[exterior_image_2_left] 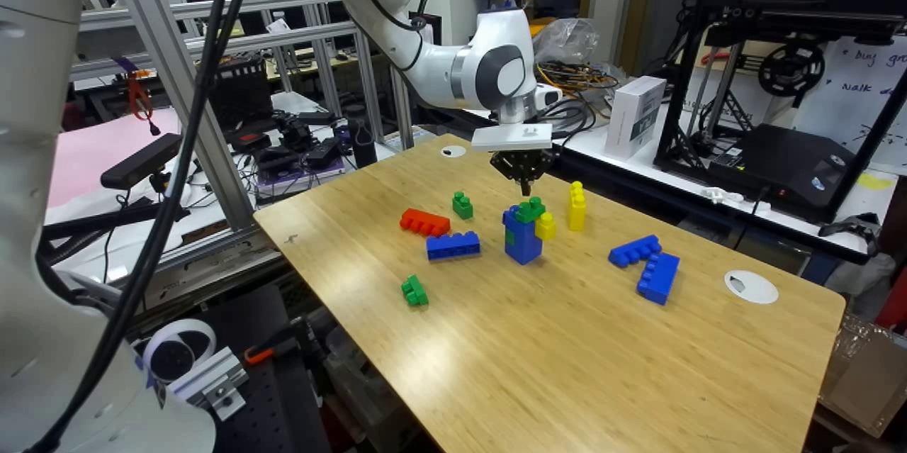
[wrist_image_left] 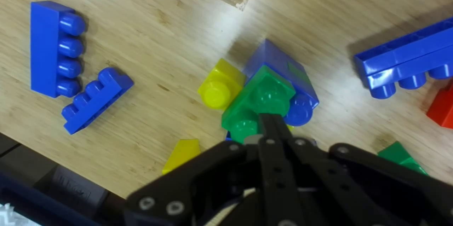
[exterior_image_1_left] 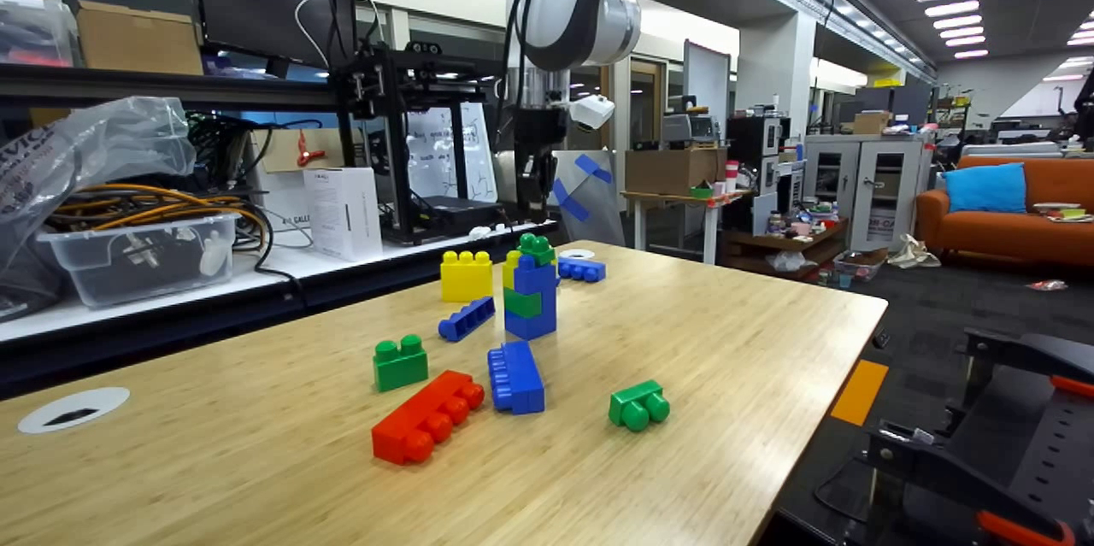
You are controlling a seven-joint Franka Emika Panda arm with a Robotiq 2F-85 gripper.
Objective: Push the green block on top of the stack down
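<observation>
The green block [exterior_image_1_left: 540, 252] sits on top of the blue stack [exterior_image_1_left: 532, 322]. In an exterior view the block [exterior_image_2_left: 530, 210] shows above the stack [exterior_image_2_left: 522, 246] with a yellow stud beside it. In the wrist view the green block [wrist_image_left: 260, 93] lies below the fingertips, with the stack [wrist_image_left: 271, 58] partly under it; the fingers hide part of the block. My gripper [exterior_image_1_left: 538, 208] is shut and empty, pointing down above the block. A small gap shows below the fingertips [exterior_image_2_left: 526, 192] in an exterior view. The closed tips also show in the wrist view [wrist_image_left: 273, 116].
A yellow brick [exterior_image_2_left: 545, 226] stands against the stack. Another yellow brick [exterior_image_2_left: 577, 210] stands nearby. A red brick [exterior_image_1_left: 426, 419], a blue brick [exterior_image_1_left: 516, 379] and small green bricks [exterior_image_1_left: 400, 365] [exterior_image_1_left: 638, 405] lie around. Two blue bricks [exterior_image_2_left: 657, 278] [exterior_image_2_left: 635, 252] lie beyond the stack.
</observation>
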